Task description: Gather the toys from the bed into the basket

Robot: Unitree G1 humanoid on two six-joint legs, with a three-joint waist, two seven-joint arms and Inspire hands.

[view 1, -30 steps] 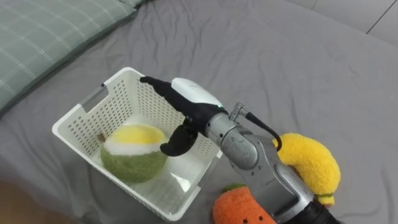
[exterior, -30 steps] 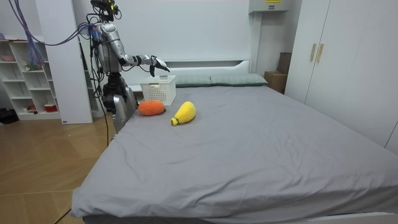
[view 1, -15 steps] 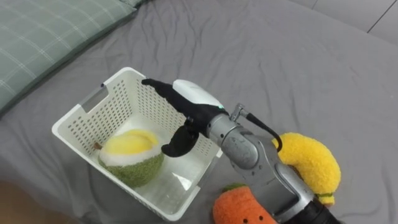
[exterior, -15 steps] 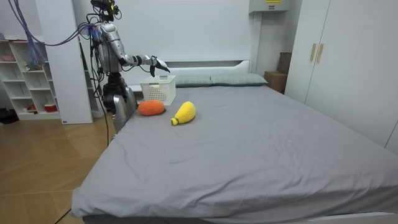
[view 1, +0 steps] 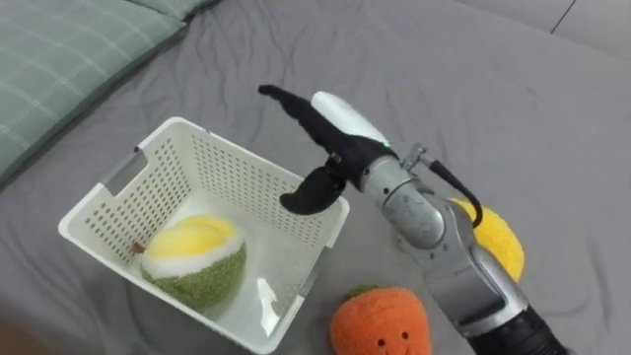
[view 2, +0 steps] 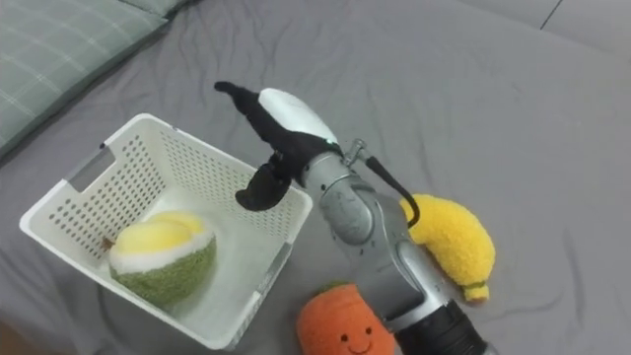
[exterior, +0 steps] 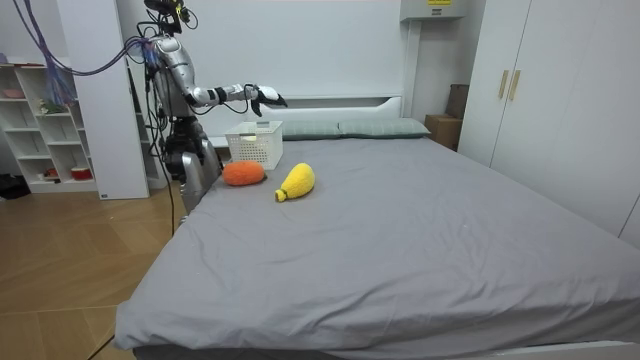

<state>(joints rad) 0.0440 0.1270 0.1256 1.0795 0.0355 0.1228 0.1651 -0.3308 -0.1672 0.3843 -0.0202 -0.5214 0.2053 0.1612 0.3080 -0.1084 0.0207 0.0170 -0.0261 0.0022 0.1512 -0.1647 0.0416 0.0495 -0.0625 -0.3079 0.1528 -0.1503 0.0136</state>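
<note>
- Left eye view: my right hand (view 1: pixel 337 136) hangs in the upper middle of the frame, above the far rim of the basket (view 1: pixel 227 173). The fingers are straight, the thumb hangs loose, and it holds nothing.
- One toy is collected: the green and yellow ball (view 1: pixel 192 261) lies in the lower left corner of the basket.
- Two toys remain on the bed. The orange toy (view 1: pixel 380 320) lies at the bottom edge, just beside the basket's near corner. The yellow toy (view 1: pixel 498 237) lies at the right, partly hidden behind my forearm.
- Key relation: both toys lie below and to the right of the hand, back along my own forearm. I judge that the hand must draw back toward me before it can come down on either.
- Right eye view: the yellow toy (view 2: pixel 449 242) has its long axis running from upper left to lower right. The orange toy (view 2: pixel 340 330) lies just below and left of it, apart from it.
- Room view: I stand at the bedside on the room view's left, with the right hand (exterior: pixel 265 95) stretched out above the basket (exterior: pixel 255 145). The orange toy (exterior: pixel 243 173) and yellow toy (exterior: pixel 296 181) lie near the basket.
- Change from one second ago: the hand has risen clear of the basket and has stayed open. The ball has tipped and settled lower in the basket. The eye views have also shifted.
</note>
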